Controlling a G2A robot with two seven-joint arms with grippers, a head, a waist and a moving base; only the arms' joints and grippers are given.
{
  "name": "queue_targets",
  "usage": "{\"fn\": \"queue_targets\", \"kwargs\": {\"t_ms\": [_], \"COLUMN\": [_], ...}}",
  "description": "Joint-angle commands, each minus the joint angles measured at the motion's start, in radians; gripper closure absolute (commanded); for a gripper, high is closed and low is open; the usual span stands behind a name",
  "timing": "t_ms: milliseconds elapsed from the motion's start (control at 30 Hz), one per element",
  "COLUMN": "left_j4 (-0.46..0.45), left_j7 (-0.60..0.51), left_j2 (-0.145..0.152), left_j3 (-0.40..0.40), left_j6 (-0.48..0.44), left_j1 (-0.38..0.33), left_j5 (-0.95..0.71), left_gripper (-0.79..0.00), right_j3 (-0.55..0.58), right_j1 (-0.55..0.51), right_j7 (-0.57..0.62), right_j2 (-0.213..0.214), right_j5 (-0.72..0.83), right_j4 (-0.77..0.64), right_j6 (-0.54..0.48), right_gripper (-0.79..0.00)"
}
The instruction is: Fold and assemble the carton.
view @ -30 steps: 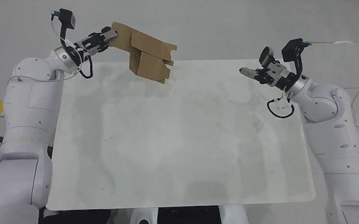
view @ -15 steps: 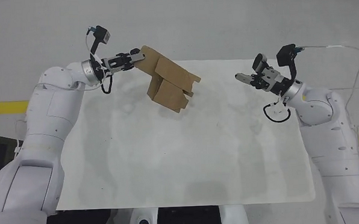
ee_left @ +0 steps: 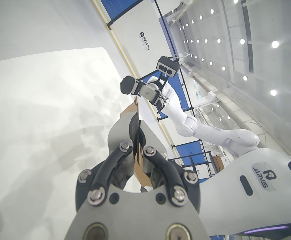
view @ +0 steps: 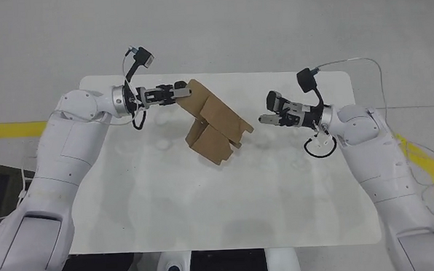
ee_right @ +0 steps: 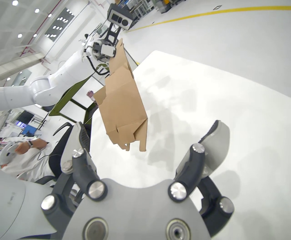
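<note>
The left gripper [view: 180,88], clamped on the carton's [view: 215,124] top edge, had carried it farther in above the white surface [view: 278,206]. The right gripper [view: 264,121], fingers spread, had drawn near it.

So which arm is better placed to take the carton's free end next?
Right, probably: the right gripper is open, facing the carton at its hanging end; the left gripper is shut on its other edge.

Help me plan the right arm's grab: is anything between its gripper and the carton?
Nothing visible. The open right gripper faces the carton across free air above the table; the left gripper holds its far edge.
</note>
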Motion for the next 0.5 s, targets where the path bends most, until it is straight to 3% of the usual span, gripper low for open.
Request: {"fn": "queue_targets", "kwargs": {"t_ms": [0, 467], "left_j4": [-0.036, -0.201], "left_j7": [-0.001, -0.004], "left_j2": [0.009, 0.073], "left_j3": [0.012, 0.101], "left_j6": [0.001, 0.004], "left_j1": [0.008, 0.049], "left_j5": [-0.004, -0.049], "left_gripper": [0.000, 0.000], "right_j3": [-0.036, -0.404], "right_j1": [0.022, 0.149], "right_j7": [0.001, -0.061], "right_j2": [-0.002, 0.021], "right_j5": [0.028, 0.203], "right_j4": [0.014, 0.022], "right_j6": [0.000, -0.063], "right_gripper": [-0.785, -0.785]}}
